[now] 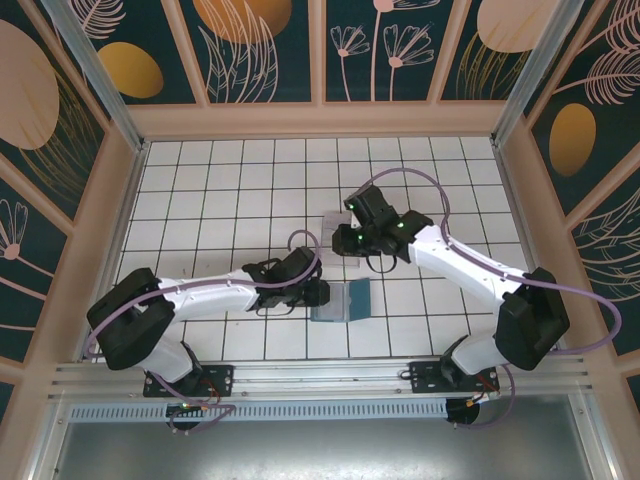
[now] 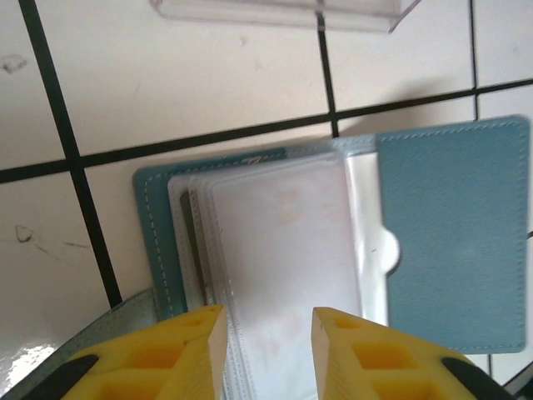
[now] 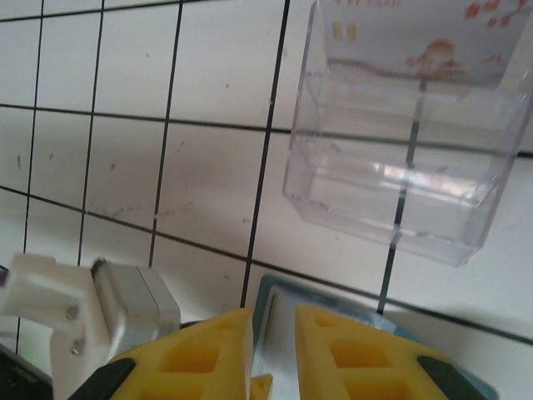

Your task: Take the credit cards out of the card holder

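The teal card holder (image 1: 358,298) lies open on the tiles, its flap (image 2: 458,242) folded out to the right. Clear sleeves hold a pale credit card (image 2: 283,242), and a dark card edge (image 2: 193,242) shows beside it. My left gripper (image 2: 268,321) hangs just over that pale card, jaws apart with nothing between them; from above it (image 1: 322,293) sits at the holder's left side. My right gripper (image 3: 273,321) hovers over the holder's corner (image 3: 317,292) with a narrow empty gap, between holder and tray (image 1: 345,245). Another pale card (image 3: 416,37), with a gold chip and red blossoms, stands in the clear tray.
The clear plastic tray (image 3: 400,167) stands one tile beyond the holder (image 1: 333,222), its near edge close to the right fingers. The left arm's white wrist housing (image 3: 92,300) is close beside the right fingers. Wooden walls ring the tiled floor.
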Motion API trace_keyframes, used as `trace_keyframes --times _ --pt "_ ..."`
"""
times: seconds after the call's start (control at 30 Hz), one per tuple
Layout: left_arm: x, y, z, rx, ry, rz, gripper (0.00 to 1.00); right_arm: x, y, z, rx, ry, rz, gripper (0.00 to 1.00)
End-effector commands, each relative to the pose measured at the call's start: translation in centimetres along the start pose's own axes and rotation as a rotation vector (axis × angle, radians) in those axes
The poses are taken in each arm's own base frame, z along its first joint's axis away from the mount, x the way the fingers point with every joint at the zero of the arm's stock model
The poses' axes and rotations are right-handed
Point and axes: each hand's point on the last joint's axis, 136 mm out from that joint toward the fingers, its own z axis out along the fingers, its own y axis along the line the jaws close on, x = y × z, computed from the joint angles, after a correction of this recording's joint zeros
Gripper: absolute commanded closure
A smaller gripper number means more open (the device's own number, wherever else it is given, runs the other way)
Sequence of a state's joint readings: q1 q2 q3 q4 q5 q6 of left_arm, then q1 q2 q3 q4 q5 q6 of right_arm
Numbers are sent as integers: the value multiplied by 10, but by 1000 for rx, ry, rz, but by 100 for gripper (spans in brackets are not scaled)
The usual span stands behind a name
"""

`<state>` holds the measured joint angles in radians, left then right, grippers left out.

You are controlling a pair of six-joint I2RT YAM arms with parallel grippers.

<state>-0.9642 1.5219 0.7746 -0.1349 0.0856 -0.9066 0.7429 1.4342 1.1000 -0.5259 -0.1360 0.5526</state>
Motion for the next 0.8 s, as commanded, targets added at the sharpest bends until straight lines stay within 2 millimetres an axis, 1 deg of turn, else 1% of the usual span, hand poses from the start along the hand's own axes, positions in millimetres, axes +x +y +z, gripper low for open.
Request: trace_keyframes --times 0.0,0.1,0.2,0.27,0.37,0.47,0.6,0.77 --pt "-9 -9 -9 47 -24 -12 70 17 -6 -3 40 31 46 78" --pt "-10 1 -10 27 -29 -27 72 30 -10 0 53 60 63 78" --pt "-8 14 -10 18 -27 -49 77 42 -13 7 66 95 71 78" --pt "-6 23 -8 9 -18 -63 80 51 -16 12 83 120 73 77" --pt "-3 32 -7 1 -13 -72 83 63 -19 20 119 157 75 76" --pt "1 39 -5 -5 -4 -80 87 74 -18 28 144 196 69 75" --pt "6 46 -5 -7 -3 -93 91 85 -16 37 184 233 63 71" --pt "12 48 -6 25 -5 -117 93 98 -14 49 232 280 42 66"
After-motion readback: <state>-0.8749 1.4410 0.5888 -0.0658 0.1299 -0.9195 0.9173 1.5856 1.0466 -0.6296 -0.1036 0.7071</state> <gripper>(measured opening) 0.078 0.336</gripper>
